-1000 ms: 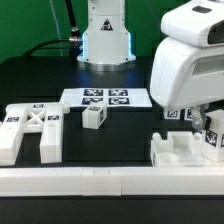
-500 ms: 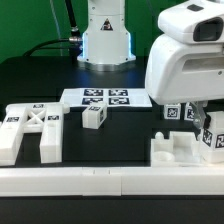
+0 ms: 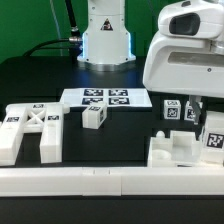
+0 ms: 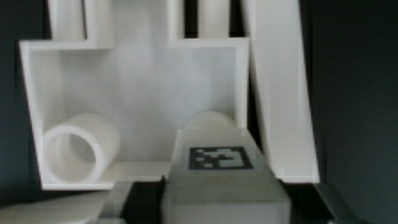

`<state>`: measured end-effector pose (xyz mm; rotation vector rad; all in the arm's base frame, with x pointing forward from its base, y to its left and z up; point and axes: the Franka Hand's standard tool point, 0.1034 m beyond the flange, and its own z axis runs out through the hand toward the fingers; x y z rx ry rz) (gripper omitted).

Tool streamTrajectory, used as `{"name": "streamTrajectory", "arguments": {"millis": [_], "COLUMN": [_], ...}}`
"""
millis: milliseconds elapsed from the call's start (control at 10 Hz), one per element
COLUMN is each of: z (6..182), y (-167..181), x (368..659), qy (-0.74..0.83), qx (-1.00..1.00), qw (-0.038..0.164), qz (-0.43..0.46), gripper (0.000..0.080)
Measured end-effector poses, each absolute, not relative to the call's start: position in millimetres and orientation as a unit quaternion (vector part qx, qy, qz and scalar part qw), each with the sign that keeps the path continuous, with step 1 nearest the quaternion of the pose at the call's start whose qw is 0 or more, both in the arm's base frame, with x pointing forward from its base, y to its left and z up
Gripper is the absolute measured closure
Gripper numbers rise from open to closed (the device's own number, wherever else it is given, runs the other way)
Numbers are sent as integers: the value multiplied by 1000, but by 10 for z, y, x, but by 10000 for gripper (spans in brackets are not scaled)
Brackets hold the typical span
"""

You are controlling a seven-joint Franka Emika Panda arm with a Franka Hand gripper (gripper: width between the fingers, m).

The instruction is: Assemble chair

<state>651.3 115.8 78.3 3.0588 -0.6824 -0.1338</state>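
Chair leg (image 4: 217,150) in tool (image 4: 214,192), apparently at seat (image 4: 125,90) edge

The worktop (image 3: 30,80) is black. The chair parts on it are matte white: the X-braced panel (image 3: 28,128) at the exterior view's left and the small block (image 3: 94,117) both carry square black-and-white tags, as does the leg block (image 4: 217,140) over the plain white seat slab (image 3: 178,150). The marker board (image 3: 105,98) is white with several black-and-white tags. The near border rail (image 3: 90,182) is white, and the far backdrop (image 3: 25,25) is green.

Robotics lab: marker board (image 3: 105,98), black table (image 3: 30,80).
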Motion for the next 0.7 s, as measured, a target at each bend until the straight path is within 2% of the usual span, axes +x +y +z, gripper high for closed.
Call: {"name": "streamTrajectory", "arguments": {"millis": [400,600,700], "z": [781,780,780], "y": [1221,1232,1230], "x": [6522,6519,6520], "qy": [-398,-442,-430], "qx": [916,895,901], "qw": [-12,-10,-10], "qz": [-49,-50,-50], "gripper": [509,509,423]}}
